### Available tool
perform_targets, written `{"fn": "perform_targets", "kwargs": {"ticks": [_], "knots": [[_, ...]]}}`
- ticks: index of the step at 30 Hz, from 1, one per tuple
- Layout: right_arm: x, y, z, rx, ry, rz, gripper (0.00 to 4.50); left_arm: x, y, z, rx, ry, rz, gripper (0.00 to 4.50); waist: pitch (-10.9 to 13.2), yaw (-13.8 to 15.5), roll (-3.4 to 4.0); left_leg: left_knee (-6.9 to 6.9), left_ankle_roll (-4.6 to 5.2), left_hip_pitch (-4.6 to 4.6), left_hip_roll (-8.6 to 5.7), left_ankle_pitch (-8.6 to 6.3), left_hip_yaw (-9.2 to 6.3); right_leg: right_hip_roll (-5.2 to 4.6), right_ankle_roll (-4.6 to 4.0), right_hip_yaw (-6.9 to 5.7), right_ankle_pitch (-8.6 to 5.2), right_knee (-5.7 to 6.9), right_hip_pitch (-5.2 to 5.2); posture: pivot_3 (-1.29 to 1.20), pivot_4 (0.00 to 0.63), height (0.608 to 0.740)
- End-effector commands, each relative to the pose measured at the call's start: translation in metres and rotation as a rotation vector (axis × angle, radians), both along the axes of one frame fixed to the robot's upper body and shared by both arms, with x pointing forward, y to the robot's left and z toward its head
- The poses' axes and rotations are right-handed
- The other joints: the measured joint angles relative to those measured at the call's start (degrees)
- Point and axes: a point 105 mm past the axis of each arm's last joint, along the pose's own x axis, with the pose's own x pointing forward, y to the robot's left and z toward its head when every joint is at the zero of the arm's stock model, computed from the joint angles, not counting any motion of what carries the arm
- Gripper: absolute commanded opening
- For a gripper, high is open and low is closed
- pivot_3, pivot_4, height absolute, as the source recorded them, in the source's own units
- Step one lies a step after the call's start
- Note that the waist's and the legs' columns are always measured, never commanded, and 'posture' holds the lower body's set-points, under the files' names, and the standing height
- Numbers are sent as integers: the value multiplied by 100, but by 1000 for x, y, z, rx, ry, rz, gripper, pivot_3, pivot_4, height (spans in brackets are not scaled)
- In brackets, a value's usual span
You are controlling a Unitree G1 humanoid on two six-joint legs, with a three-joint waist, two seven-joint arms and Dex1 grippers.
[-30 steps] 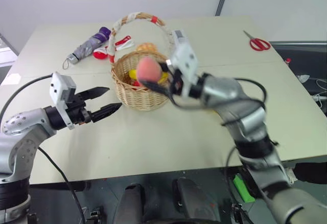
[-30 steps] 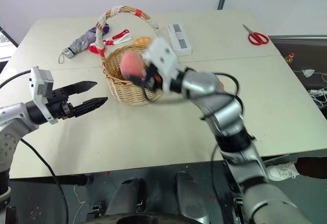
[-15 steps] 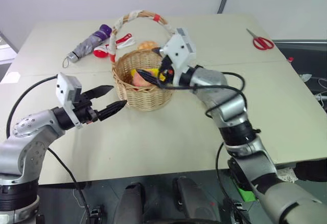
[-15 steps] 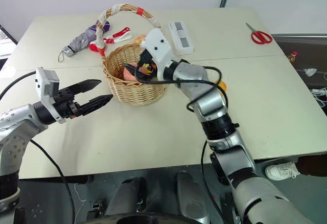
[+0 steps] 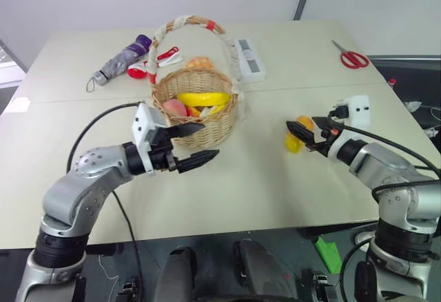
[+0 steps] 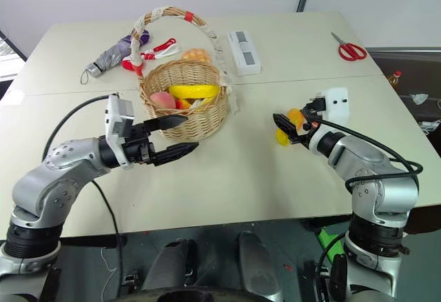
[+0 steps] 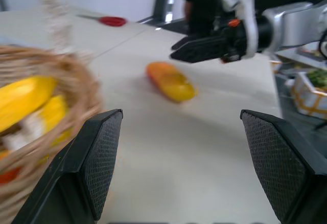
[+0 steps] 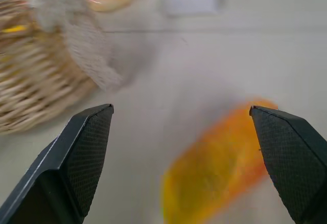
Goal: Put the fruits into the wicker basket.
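Note:
The wicker basket (image 5: 196,119) stands left of the table's middle, with a yellow banana (image 5: 203,98) and a pink peach (image 5: 173,107) inside. An orange-yellow mango (image 5: 294,143) lies on the table to the right, also seen as the mango (image 7: 171,81) in the left wrist view. My right gripper (image 5: 302,128) is open, its fingers level at the mango and partly covering it. Just in front of the basket, my left gripper (image 5: 208,141) hangs open and empty, pointing right.
Behind the basket lie a round bun (image 5: 198,62), a white power strip (image 5: 249,50), a folded grey and purple umbrella (image 5: 120,61) and a red and white item (image 5: 157,58). Red-handled scissors (image 5: 351,58) lie at the far right corner.
My right gripper let the peach go into the basket, opened, then swung right and down to the mango. My left gripper shifted right, closer to the basket's front.

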Motion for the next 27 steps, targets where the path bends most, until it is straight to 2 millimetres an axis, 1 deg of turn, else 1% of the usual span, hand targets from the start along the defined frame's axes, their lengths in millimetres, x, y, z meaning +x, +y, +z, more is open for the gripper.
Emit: {"fn": "perform_targets", "kwargs": {"ticks": [1,3,5,8,13,14,16,18,20,21,22,24,25,26,27], "knots": [[-1,-7,-2,61,16,-76,4451,-1,-5,6,-13,-32,-39,3955,0,0,3,0,0,1,0,0,2,1,0,3,0,0,0,0,150,740],[1,-4,-10,94,47,-97,4451,-1,-7,6,-14,-31,-49,3955,0,4,3,1,0,3,0,0,3,2,0,4,0,-1,4,0,150,740],[6,-5,-19,84,73,-128,4451,-1,-8,6,-13,-33,-55,3955,0,11,3,1,0,5,-1,0,5,0,1,4,0,-4,8,0,150,740],[14,2,-22,140,90,-132,4451,-1,-9,7,-22,-37,-49,3955,0,16,4,2,0,5,-3,0,7,-4,1,5,0,-5,9,0,150,740],[26,8,-26,156,106,-134,4451,-2,-6,5,-20,-39,-22,3955,0,17,4,1,0,6,-4,0,7,-5,1,6,0,-5,9,0,150,740],[27,7,-26,155,107,-141,4220,-3,-6,5,-21,-40,-16,3955,0,20,4,1,0,6,-3,0,7,-5,1,6,0,-5,9,0,150,740],[28,6,-25,152,101,-146,3615,-3,-3,5,-26,-42,-1,3955,0,24,4,1,0,5,-3,0,7,-5,1,6,0,-6,10,0,150,740],[29,5,-21,145,86,-141,2518,-4,-1,4,-23,-42,12,3955,0,25,4,1,0,4,-3,0,7,-8,1,6,0,-7,10,0,150,740],[29,7,-9,71,33,-106,1721,-4,4,2,-16,-37,32,3955,0,19,5,1,0,5,-4,0,7,-8,2,6,0,-7,10,0,150,740],[28,10,-3,22,4,-72,1634,-4,7,1,-13,-34,42,3955,2,17,6,1,0,4,-4,0,7,-8,2,6,0,-7,10,0,150,740],[25,16,6,-85,-50,-8,1634,-3,12,1,-13,-29,61,3955,2,18,7,1,0,6,-4,0,9,-8,2,6,-1,-7,10,0,150,740],[13,36,19,-306,-160,177,1634,0,23,1,-23,-21,105,3955,5,21,12,0,0,5,-5,0,8,-8,3,6,-2,-8,10,0,150,740],[5,47,22,-367,-200,279,1634,1,29,1,-30,-16,125,3955,5,18,11,-2,1,5,-5,0,8,-8,5,5,-4,-11,10,0,150,740],[-3,58,26,-384,-237,369,1634,2,35,2,-35,-14,142,3955,4,9,8,-4,1,6,-5,-1,8,-7,6,4,-5,-14,10,0,150,740],[-14,74,35,-391,-298,488,1634,4,42,3,-44,-12,166,3955,3,0,7,-5,2,8,-2,-1,6,-4,6,4,-5,-15,12,0,150,740]]}}
